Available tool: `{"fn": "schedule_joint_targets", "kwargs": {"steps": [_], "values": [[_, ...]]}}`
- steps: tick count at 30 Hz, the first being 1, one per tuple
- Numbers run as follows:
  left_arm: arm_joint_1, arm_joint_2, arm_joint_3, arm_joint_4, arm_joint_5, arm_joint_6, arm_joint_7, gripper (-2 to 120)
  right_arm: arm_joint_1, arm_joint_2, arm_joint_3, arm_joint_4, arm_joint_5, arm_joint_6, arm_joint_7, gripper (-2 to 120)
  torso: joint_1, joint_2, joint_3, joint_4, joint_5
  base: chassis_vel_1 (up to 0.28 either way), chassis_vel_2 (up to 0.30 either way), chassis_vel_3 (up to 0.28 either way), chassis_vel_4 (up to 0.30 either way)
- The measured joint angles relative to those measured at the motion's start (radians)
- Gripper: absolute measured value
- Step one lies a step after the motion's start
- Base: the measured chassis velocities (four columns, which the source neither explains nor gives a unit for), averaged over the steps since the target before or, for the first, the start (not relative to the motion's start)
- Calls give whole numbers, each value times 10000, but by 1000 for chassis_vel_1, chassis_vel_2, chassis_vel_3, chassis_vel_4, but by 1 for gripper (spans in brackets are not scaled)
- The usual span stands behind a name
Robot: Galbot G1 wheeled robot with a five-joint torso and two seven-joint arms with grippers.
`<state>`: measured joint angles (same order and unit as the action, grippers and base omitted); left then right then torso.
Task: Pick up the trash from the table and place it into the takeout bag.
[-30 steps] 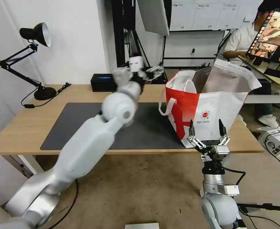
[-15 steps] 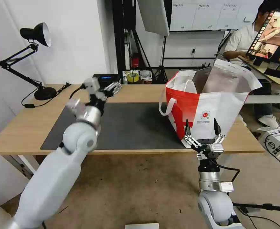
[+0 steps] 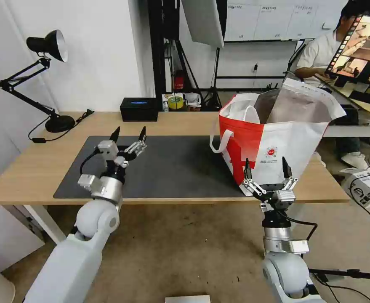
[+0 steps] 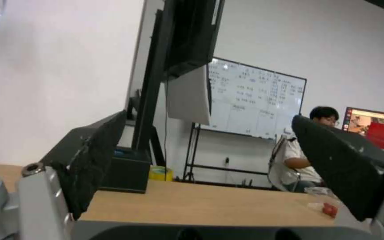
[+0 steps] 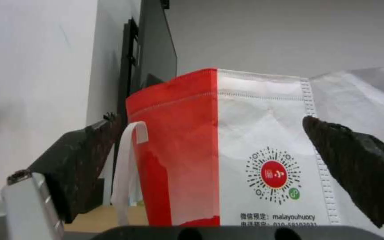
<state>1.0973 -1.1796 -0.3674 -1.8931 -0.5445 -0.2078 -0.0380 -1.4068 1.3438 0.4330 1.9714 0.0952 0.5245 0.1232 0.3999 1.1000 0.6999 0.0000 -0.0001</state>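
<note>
The takeout bag [image 3: 277,143] stands open on the right end of the table [image 3: 37,168], its foil lining showing; its red and white side with the round logo shows in the right wrist view [image 5: 254,133]. The trash is out of view. My left gripper [image 3: 129,131] hangs open over the left part of the dark grey mat [image 3: 180,164], pointing away from me, with nothing between its fingers [image 4: 210,116]. Above the table's front edge, just in front of the bag, my right gripper [image 3: 265,163] is open and points up, empty [image 5: 210,118].
A black desk lamp [image 3: 46,46] stands at the table's far left, with a small black box [image 3: 139,109] at the far edge. Behind the table are stands, a tape roll [image 3: 175,102] and a whiteboard. A cardboard box [image 3: 368,185] and cables lie on the floor at right.
My left arm has swung back from the far edge near the bag, leftward and down, and its open gripper is now over the mat's left part. The right gripper barely moved.
</note>
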Motion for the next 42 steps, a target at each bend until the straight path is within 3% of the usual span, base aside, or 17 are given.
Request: {"fn": "schedule_joint_targets", "kwargs": {"steps": [18,30,42], "values": [[1981,-1091,-1028,443,1779,-2298,291,100,-193,7,318,-268,-32,115,192,100,1,0,1,0,1,0,0,0,0],[2477,-1316,-1389,408,2056,-2901,422,100,-160,81,284,-363,-323,205,174,100,1,0,1,0,1,0,0,0,0],[2671,-1441,-1368,328,2176,-3015,505,100,-162,84,325,-375,-354,267,164,100,1,0,1,0,1,0,0,0,0]]}}
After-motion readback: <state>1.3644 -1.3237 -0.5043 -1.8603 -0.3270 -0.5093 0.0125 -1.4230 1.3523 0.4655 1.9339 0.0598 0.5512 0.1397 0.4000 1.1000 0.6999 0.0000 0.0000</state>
